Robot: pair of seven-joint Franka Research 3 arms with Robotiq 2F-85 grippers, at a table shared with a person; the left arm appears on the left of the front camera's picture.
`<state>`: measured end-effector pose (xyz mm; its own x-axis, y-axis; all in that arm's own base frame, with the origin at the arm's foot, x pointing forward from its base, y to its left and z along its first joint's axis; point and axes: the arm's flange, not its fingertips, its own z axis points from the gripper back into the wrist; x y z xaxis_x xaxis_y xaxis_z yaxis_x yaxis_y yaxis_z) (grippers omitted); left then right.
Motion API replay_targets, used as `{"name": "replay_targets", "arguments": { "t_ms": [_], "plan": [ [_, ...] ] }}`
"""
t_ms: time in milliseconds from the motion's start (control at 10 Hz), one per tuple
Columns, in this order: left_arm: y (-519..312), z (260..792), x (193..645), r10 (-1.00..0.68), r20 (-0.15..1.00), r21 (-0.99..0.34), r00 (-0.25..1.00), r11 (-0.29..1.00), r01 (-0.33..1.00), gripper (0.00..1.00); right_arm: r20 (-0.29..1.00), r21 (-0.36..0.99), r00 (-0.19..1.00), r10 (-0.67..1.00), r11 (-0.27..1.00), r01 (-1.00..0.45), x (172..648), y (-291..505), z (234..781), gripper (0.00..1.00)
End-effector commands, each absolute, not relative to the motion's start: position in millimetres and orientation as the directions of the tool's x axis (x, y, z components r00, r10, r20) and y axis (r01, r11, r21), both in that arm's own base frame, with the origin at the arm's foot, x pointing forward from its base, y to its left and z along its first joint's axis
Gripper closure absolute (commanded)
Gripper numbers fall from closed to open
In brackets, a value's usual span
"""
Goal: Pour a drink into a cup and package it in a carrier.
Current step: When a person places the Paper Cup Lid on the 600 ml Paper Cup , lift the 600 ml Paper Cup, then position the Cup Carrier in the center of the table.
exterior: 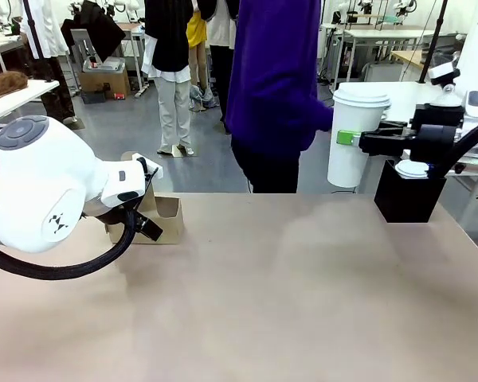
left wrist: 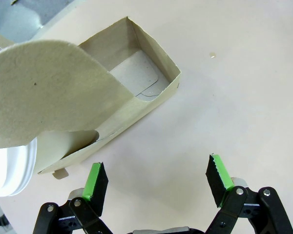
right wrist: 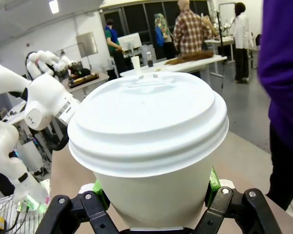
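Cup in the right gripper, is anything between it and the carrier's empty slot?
Nothing visible lies between the lidded paper cup and the cardboard carrier, but the open left gripper hangs right beside the carrier and could crowd the approach.

The cup (exterior: 357,131), tall, white, slightly tapered paper capped with a white domed lid, hangs upright above the table in the upper right of the front view, clamped at mid-height between the green pads of the right gripper (exterior: 349,138); in the right wrist view its lid (right wrist: 146,122) takes up the middle of the frame. The carrier (exterior: 169,219), a low brown cardboard box with a raised rounded handle panel (left wrist: 49,92), stands on the table at the left of the front view. In the left wrist view its one open compartment, upper centre, holds nothing.
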<state>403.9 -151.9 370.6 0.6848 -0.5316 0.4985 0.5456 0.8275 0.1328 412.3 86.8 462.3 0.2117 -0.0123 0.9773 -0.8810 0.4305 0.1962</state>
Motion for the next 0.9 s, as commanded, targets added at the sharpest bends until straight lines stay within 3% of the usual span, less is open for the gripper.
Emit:
{"name": "replay_targets", "arguments": {
  "t_ms": [0,800],
  "plan": [
    [-151.2,370.6,403.8,-0.53,0.499,0.131,0.686,0.828,0.545,0.0,0.98,0.187,0.198,-0.02,0.433,-0.882,409.6,84.5,469.0,0.16],
    [-151.2,370.6,403.8,-0.53,0.499,0.131,0.686,0.828,0.545,0.0,0.98,0.187,0.198,-0.02,0.433,-0.882,409.6,84.5,469.0,0.16]
  ]
}}
